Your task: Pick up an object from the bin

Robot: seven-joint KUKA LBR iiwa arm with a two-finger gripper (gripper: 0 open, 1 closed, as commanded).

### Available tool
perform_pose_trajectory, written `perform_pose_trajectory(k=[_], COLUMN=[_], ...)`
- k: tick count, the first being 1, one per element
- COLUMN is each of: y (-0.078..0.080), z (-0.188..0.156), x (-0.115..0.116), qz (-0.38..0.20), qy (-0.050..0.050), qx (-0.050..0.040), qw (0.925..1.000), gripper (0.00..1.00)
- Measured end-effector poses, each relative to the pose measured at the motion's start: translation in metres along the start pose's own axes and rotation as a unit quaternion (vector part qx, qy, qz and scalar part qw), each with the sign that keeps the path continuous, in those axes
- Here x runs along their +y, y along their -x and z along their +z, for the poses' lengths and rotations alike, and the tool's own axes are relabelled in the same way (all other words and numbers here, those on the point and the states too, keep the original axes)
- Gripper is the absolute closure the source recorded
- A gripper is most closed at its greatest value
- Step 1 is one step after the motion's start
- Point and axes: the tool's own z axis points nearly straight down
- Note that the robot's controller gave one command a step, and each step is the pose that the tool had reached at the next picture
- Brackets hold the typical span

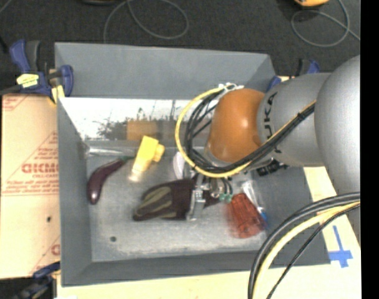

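Closest to us in the grey bin (75, 220), the front strip of floor is bare. Just behind it on the right there's a red thing in a clear plastic bag (244, 218). Left of that, roughly mid-bin, lies a dark brown cloth thing (159, 202) with olive stripes, crumpled a bit like a glove.

The pincer (197, 203) is down at floor level right at the cloth thing's right end, touching it as far as we can see. We honestly can't tell if it's open or closed, since the wrist hides most of it, so we won't say it's holding anything.

Further left, near the left wall, there's a purple aubergine-shaped toy (97, 182), well apart from the pincer. Behind the cloth thing a yellow plastic piece (146, 154) lies tilted, close to the back wall.

Above all that sits the arm's orange cover (236, 129), with yellow and black cables (188, 120) looped round it.
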Motion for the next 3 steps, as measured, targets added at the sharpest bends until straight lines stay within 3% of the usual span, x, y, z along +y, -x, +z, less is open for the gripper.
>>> perform_pose_trajectory(k=[1,2,3], y=[0.0051,-0.0011,0.0056], z=[0.0187,0.0136,0.0146], x=[-0.0057,-0.0075,-0.0067], qz=[-0.029,-0.006,-0.023], qy=[0.000,0.002,0.001], qx=[-0.0079,-0.0102,-0.0114], qw=[0.9995,0.9999,0.9997], gripper=[0.00,0.00,0.00])
